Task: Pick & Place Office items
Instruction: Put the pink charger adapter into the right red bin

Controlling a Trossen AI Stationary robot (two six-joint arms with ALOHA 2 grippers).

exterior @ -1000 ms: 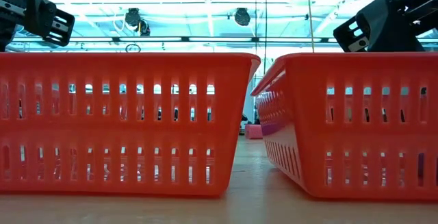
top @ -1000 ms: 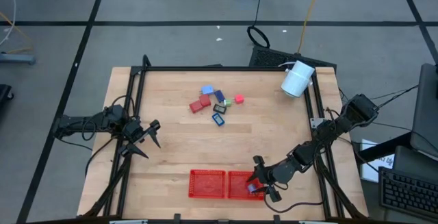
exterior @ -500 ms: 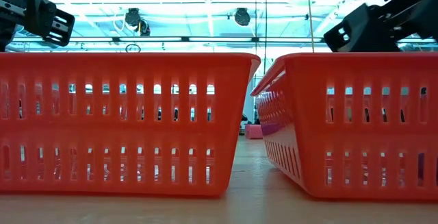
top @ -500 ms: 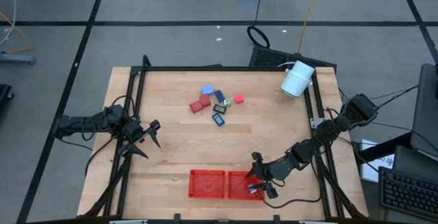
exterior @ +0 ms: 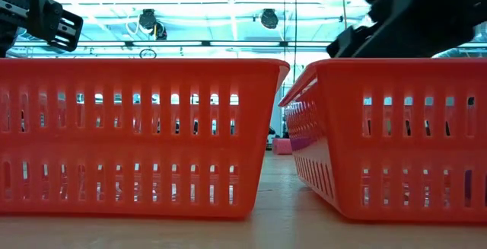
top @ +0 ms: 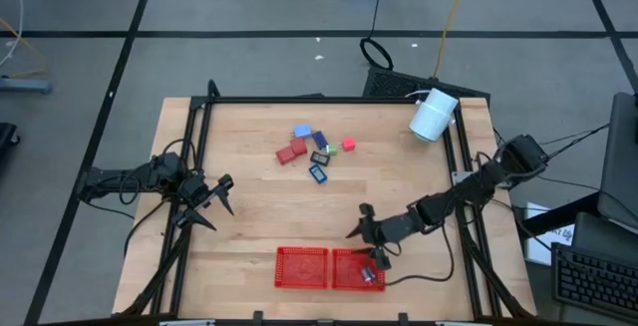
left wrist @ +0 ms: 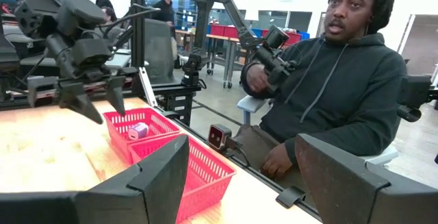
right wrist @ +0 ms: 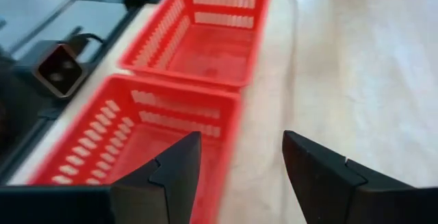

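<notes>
A: Okay, right claw [top: 361, 232] first; where is it?

B: Above the surface [top: 259, 216], just past the far rim of the right-hand red tray [top: 348, 276]; fingers spread apart, nothing between them; the right wrist view shows both trays beyond the two dark fingers [right wrist: 321, 176].

A: Anything in that tray?

B: One small bluish-purple piece [top: 366, 274] lies in it near the right end; the left wrist view shows it too, a lilac lump on the tray floor; the left-hand red tray [top: 289, 278] sits just beside it, walls nearly touching.

A: Rest of the office items?

B: Clustered on the far middle of the surface, well apart from the trays; light blue block [top: 301, 131], dark blue block [top: 319, 139], two red blocks [top: 291, 152], small red cube [top: 348, 146], a greenish bit [top: 331, 150], a black piece [top: 319, 158] and a dark-framed blue one [top: 318, 173] nearest the trays.

A: Left claw?

B: Left claw [top: 221, 202] waits at the left edge of the surface; fingers apart, empty.

A: Other stuff?

B: White cylinder [top: 433, 115] at the far right corner, tipped on its side; a person in a dark hoodie [left wrist: 328, 94] seated beyond the surface in the left wrist view.
</notes>
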